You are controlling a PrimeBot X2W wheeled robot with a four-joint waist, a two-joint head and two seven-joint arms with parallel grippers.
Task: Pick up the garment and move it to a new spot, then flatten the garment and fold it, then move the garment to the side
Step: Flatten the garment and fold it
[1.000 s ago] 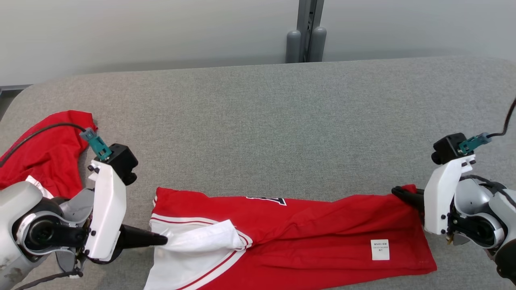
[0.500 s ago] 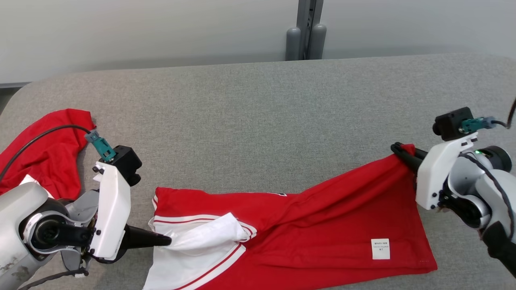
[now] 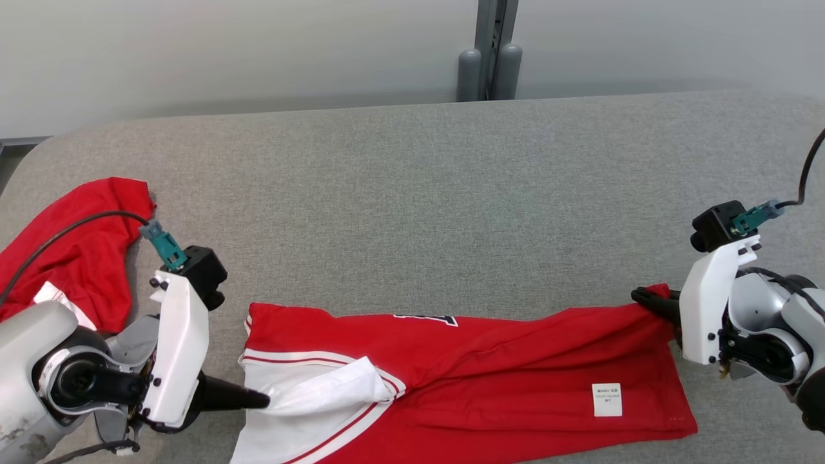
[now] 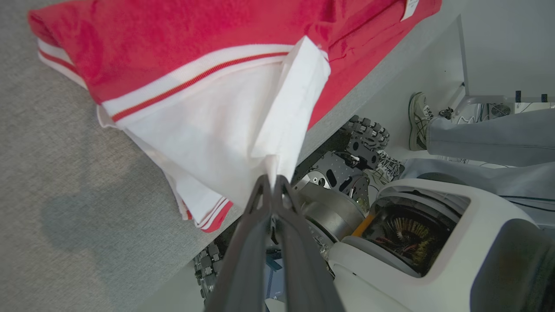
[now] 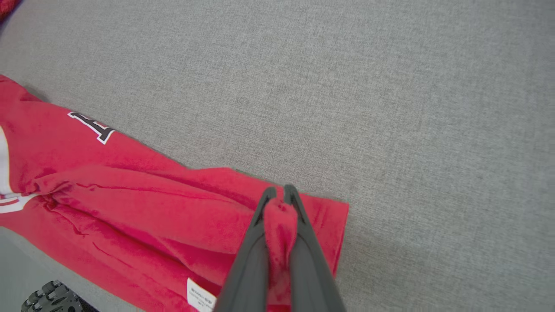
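Held up: right claw (image 3: 639,298) clamping garment (image 3: 490,364) corner | left claw (image 3: 263,401) clamping white flap (image 3: 322,386) (garment stretched between)

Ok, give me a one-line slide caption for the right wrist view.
Right gripper shut on a bunched corner of the red garment, which lies rumpled on the grey table.

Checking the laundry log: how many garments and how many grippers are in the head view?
Garments: 2, the red-and-white jersey and the red garment at left
Grippers: 2, the left gripper and the right gripper
Total: 4
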